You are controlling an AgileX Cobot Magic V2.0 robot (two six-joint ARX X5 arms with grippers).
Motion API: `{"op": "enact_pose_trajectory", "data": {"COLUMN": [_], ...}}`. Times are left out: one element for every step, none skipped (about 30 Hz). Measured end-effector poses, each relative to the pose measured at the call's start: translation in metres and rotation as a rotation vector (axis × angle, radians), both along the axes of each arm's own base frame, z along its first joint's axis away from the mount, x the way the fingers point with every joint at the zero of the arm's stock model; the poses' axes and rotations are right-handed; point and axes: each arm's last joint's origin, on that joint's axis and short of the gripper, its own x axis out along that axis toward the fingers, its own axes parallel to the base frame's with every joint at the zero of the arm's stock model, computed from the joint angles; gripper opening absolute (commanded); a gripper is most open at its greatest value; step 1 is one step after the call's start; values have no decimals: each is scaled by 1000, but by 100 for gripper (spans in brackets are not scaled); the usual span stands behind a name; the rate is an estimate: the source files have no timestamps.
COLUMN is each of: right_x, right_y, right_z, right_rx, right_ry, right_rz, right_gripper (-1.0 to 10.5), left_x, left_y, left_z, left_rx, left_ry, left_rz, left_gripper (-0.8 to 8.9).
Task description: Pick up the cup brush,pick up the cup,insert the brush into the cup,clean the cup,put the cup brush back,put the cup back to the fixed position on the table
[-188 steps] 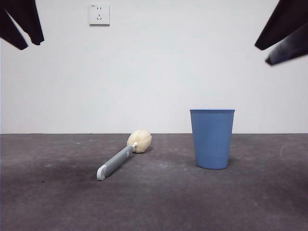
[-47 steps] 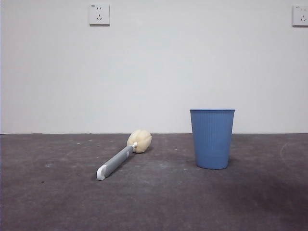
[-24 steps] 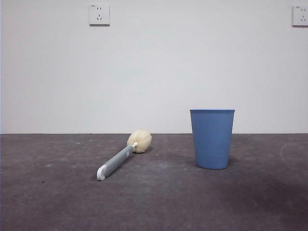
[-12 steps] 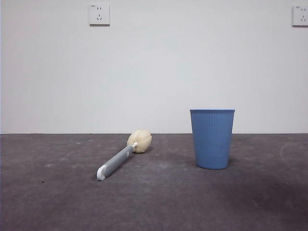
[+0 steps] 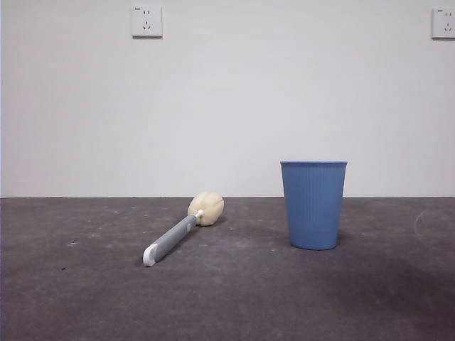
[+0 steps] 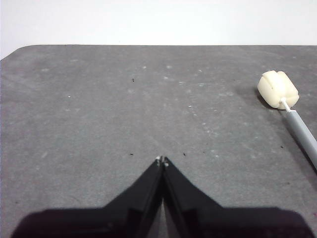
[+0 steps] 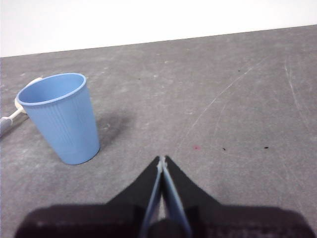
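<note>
— Where is the left gripper [image 6: 162, 159]?
— In its own wrist view it hangs above the surface, its two black jaws pressed together tip to tip, holding nothing.
— And the right gripper [image 7: 162, 158]?
— The same: jaws closed to a point, empty, raised off the surface.
— Does either arm appear in the front view?
— No, neither shows there.

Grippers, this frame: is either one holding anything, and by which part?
Nothing is held. The left gripper and right gripper are both shut on nothing; the cup brush lies on the table and the cup stands upright.
</note>
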Motion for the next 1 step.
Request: {"op": "enact_pose_trajectory", "data": {"right_x": [0], "right_y": [0], "right_z": [0], "right_rx": [0], "right_ry": [0], "right_rz": [0], "right_gripper": [2], "left_x": [0], "left_y": [0], "left_z": [0], "left_rx": [0], "left_ry": [0], "left_rz": [0], "left_gripper": [-3]}}
